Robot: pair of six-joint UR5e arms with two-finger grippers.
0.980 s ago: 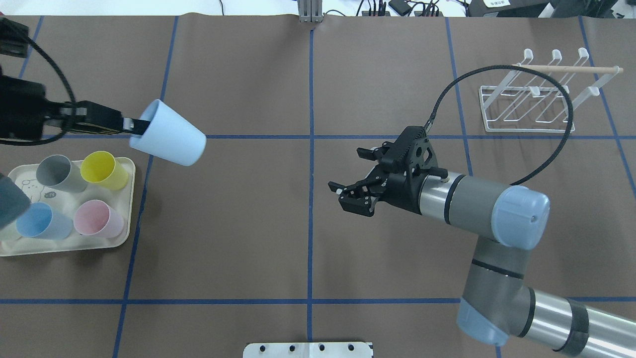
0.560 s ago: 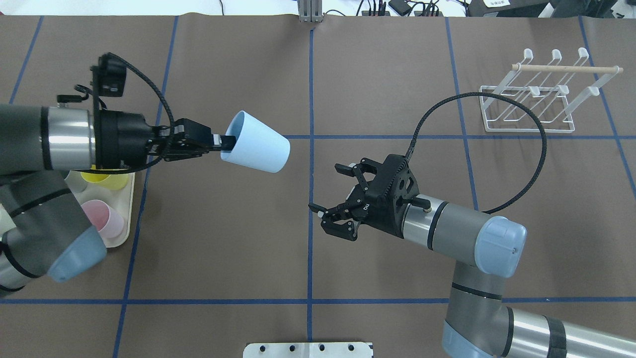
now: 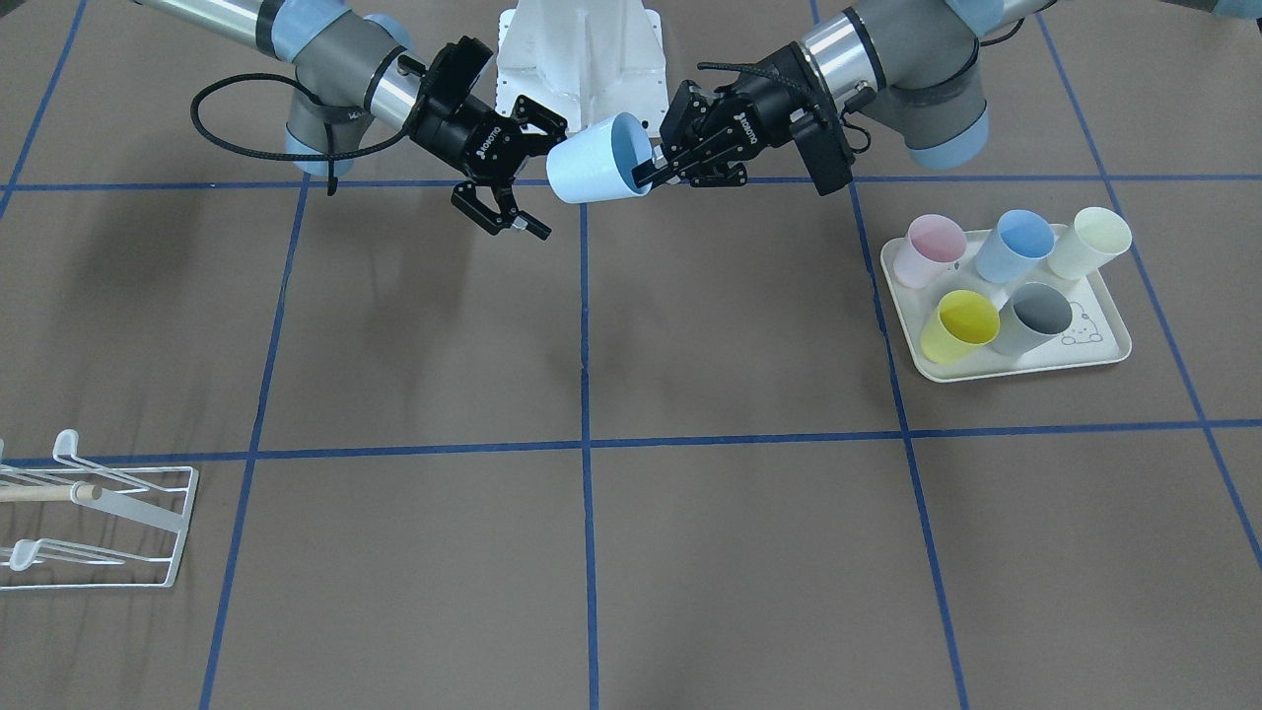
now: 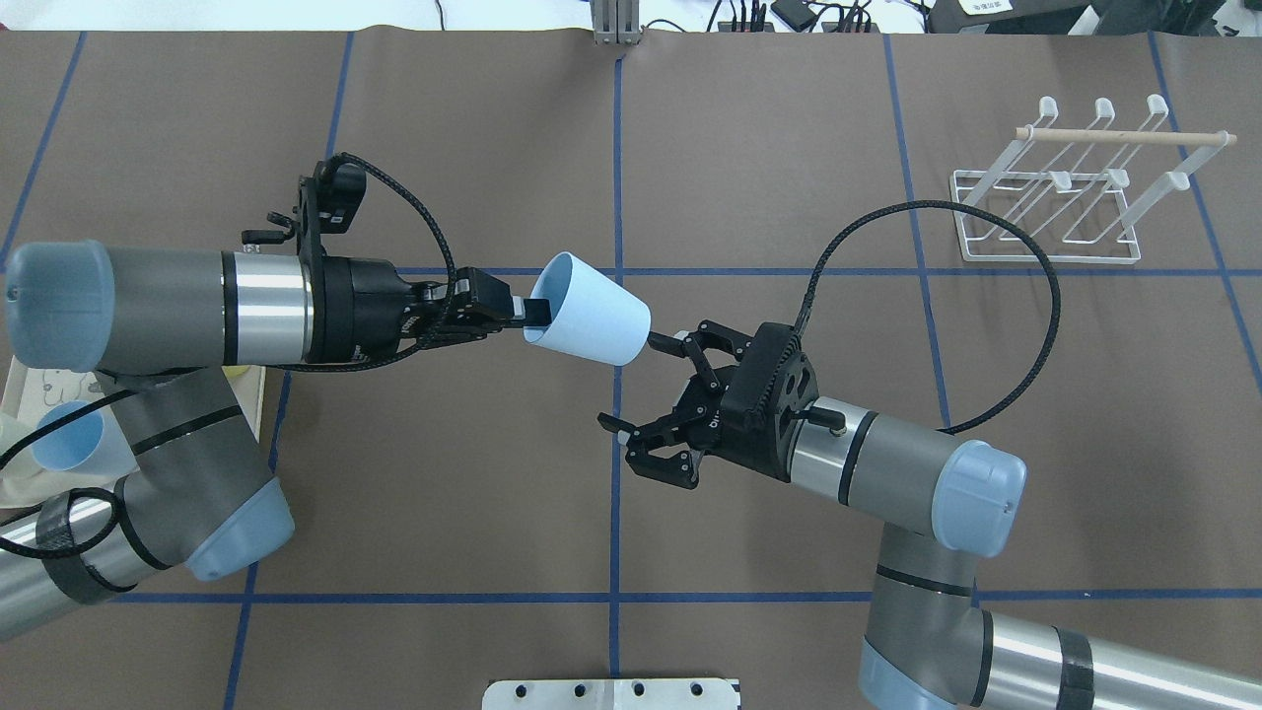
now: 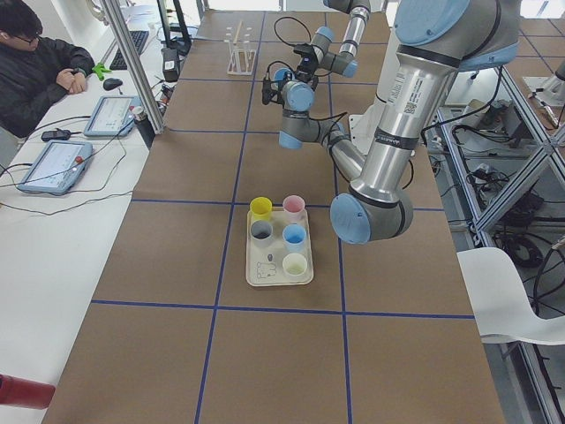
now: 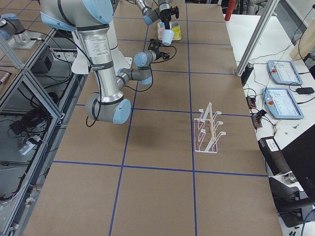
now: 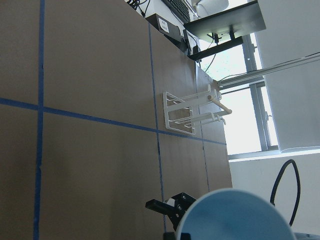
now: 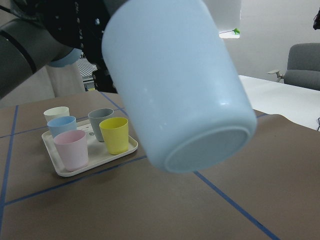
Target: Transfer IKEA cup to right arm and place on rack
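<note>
Cup (image 4: 590,316), pale blue, hangs in the air over the middle of the table (image 4: 444,473), tipped on its side above the blue tape line that runs from the robot's edge to the far edge. Its mouth faces the left arm and its base faces the right arm.

The left gripper (image 4: 523,314) pinches the cup's rim, with one finger inside the mouth and the other against the outer wall.

The right gripper (image 4: 636,390) is on the other side of the cup with its fingers spread wide. Its upper fingertip lies just beside the edge of the cup's base. The pictures do not settle whether it touches the cup. In the right wrist view the cup's side wall fills much of the picture.

The rack (image 4: 1061,180), white wire with a wooden bar across its prongs, stands in the table's right half near the far edge, well apart from both grippers.

A cream tray (image 3: 1016,368) sits in the table's left half. It holds five upright cups: a pink cup (image 3: 932,247), a blue cup (image 3: 1020,242), a cream cup (image 3: 1094,240), a yellow cup (image 3: 958,323) and a grey cup (image 3: 1033,316).
</note>
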